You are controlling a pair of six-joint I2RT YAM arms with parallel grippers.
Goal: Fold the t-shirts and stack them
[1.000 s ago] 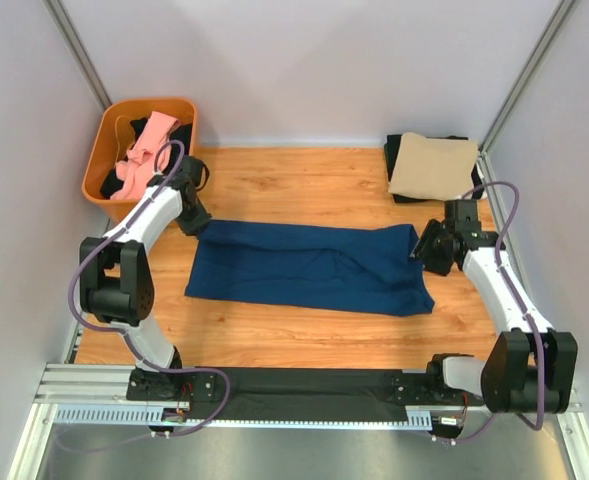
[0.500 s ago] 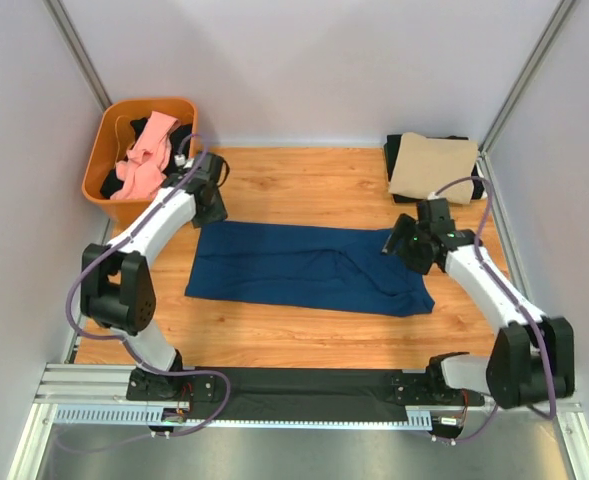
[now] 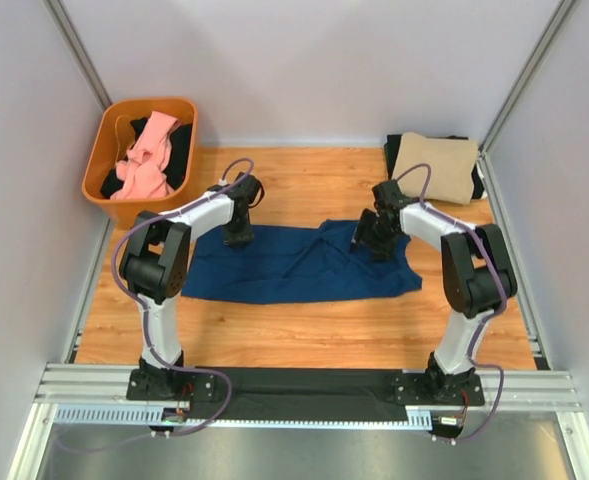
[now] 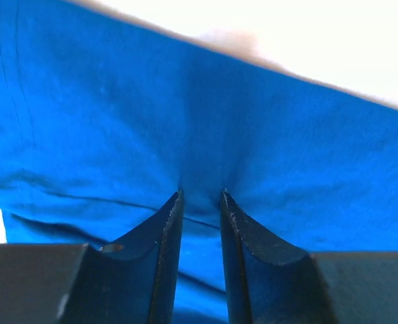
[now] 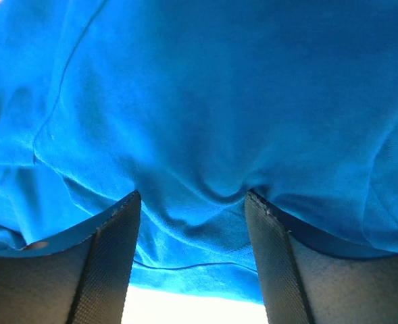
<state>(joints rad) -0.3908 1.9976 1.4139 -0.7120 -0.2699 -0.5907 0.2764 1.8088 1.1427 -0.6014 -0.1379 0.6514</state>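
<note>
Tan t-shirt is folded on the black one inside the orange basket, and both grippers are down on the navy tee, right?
Not inside the orange basket: the top external view shows the tan t-shirt folded on the black one at the far right corner of the table. The left gripper and right gripper are down on the navy tee.
</note>
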